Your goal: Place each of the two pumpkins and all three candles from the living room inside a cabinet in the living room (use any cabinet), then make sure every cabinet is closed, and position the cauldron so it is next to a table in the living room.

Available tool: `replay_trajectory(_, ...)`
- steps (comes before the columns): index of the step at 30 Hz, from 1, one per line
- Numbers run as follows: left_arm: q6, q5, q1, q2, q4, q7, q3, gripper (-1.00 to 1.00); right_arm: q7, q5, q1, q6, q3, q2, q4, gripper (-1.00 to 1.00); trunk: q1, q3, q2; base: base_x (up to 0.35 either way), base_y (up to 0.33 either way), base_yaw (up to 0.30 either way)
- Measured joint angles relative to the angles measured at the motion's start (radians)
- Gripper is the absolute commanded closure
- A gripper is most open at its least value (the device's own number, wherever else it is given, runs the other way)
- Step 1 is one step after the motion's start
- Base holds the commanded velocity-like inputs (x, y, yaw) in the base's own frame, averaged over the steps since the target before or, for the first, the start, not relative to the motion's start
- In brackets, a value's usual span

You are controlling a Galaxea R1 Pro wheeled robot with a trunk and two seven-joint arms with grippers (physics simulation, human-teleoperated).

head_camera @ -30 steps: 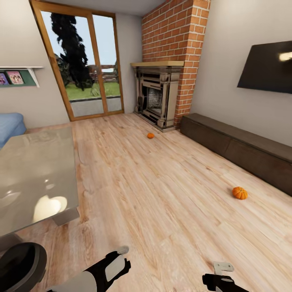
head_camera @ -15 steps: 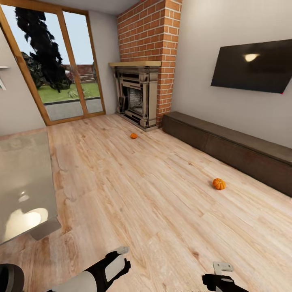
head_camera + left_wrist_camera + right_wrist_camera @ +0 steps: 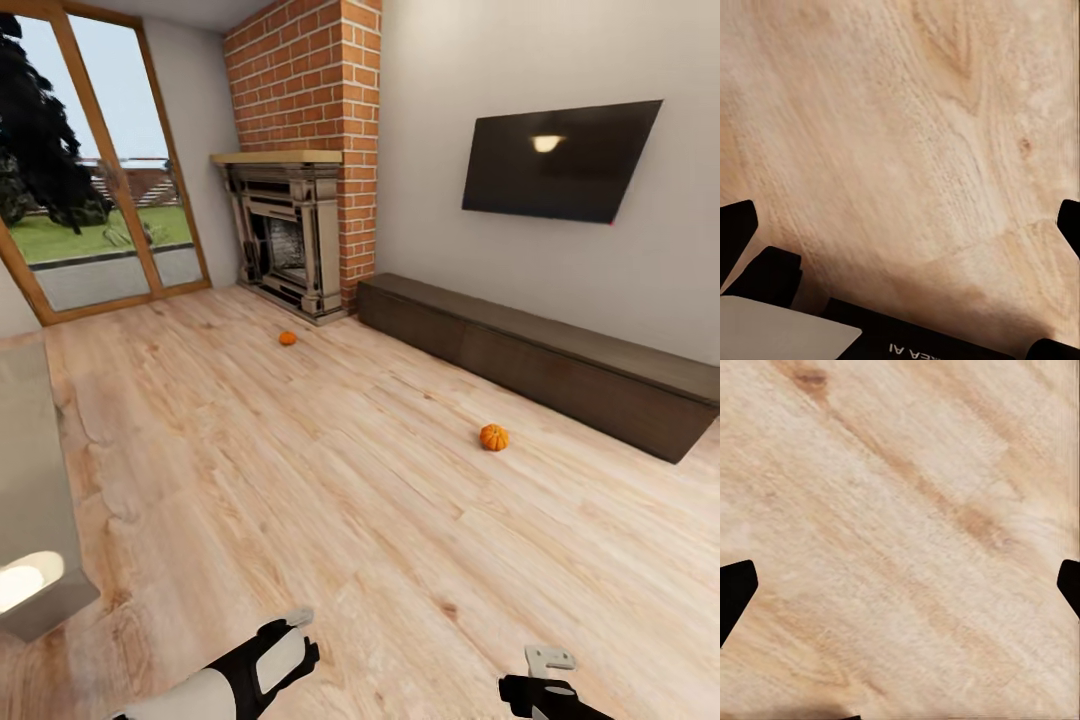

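Note:
Two small orange pumpkins lie on the wooden floor: one pumpkin [image 3: 493,437] a short way in front of the cabinet, the other pumpkin [image 3: 287,338] near the fireplace. The cabinet [image 3: 540,362], long, low and dark brown, runs along the right wall with all its fronts shut. My left gripper [image 3: 292,628] and right gripper [image 3: 548,662] hang low at the picture's near edge, far from both pumpkins. In the wrist views the left gripper [image 3: 900,217] and right gripper [image 3: 900,585] are open over bare floor planks. The candles are out of view.
A brick fireplace [image 3: 285,240] stands at the back, with glass patio doors [image 3: 90,230] to its left. A black TV [image 3: 555,160] hangs above the cabinet. A glass-topped table [image 3: 30,480] juts in at the left. Wide open floor lies between me and the pumpkins.
The whole view has swung to the right, so the table, doors, fireplace and pumpkins slid left in the picture. Both arms keep the same pose.

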Motion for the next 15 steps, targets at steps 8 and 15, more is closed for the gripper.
replay_trajectory(8, 0.000, 0.000, 0.000, 0.000, 0.000, 0.000, 0.000, -1.00, 0.000, 0.000, 0.000, 0.000, 0.000, 0.000, 0.000, -1.00, 0.000, 0.000, 0.000, 0.000, 0.000, -0.294)
replay_trajectory(15, 0.000, 0.000, 0.000, 0.000, 0.000, 0.000, 0.000, -1.00, 0.000, 0.000, 0.000, 0.000, 0.000, 0.000, 0.000, -1.00, 0.000, 0.000, 0.000, 0.000, 0.000, -0.294)
